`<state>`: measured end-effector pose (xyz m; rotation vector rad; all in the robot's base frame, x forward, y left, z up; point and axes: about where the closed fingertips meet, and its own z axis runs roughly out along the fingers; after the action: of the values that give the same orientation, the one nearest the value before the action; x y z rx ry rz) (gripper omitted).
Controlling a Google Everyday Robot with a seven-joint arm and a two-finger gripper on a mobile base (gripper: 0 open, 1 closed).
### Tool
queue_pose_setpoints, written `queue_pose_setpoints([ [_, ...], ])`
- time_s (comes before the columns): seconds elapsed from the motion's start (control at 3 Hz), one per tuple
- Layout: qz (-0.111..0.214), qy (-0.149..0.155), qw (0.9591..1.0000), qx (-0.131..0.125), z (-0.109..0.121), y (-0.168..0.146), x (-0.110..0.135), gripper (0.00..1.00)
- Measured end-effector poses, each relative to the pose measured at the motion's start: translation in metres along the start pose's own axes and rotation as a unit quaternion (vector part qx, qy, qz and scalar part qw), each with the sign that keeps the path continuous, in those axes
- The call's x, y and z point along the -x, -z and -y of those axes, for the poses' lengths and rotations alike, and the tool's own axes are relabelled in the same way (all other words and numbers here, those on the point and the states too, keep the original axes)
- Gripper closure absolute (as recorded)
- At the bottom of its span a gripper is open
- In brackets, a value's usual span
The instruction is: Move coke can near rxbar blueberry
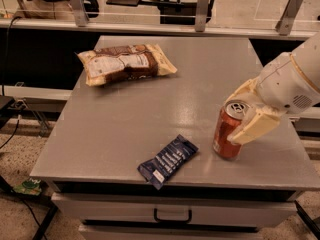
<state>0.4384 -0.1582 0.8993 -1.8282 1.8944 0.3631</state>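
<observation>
- The can (228,134) is standing upright on the counter (150,109), towards the front right corner as the camera sees it. Its long axis is running vertically and its silver top is facing up.
- Pale markings are showing on the red side of the can, but they are not reading as any word or brand.
- The gripper (234,120) is reaching in from the right, with its cream fingers (255,126) opening around the can, one in front and one behind.
- Whether the can's base is touching the counter or riding just above it is not showing clearly.
- One dark blue snack bar (167,161) is lying flat near the front edge, left of the can and apart from it. Its long axis is running diagonally from front left to back right.
- White lettering is running along the snack bar, too small to read.
- One tan-and-brown bag (125,64) is lying at the back left, well apart from the can. Its pale label panel is carrying print that cannot be read.
- One drawer handle (172,216) is showing below the counter's front edge.
</observation>
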Motion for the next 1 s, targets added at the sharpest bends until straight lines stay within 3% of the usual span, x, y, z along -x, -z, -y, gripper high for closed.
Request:
queue_pose_setpoints([
  [0.33, 0.013, 0.018, 0.9997, 0.010, -0.0054, -0.0047, 0.0077, 0.28],
  [0.67, 0.020, 0.027, 0.9994, 0.013, -0.0078, -0.0051, 0.0121, 0.05],
  [1.0, 0.020, 0.028, 0.9993, 0.013, -0.0079, -0.0055, 0.0130, 0.00],
])
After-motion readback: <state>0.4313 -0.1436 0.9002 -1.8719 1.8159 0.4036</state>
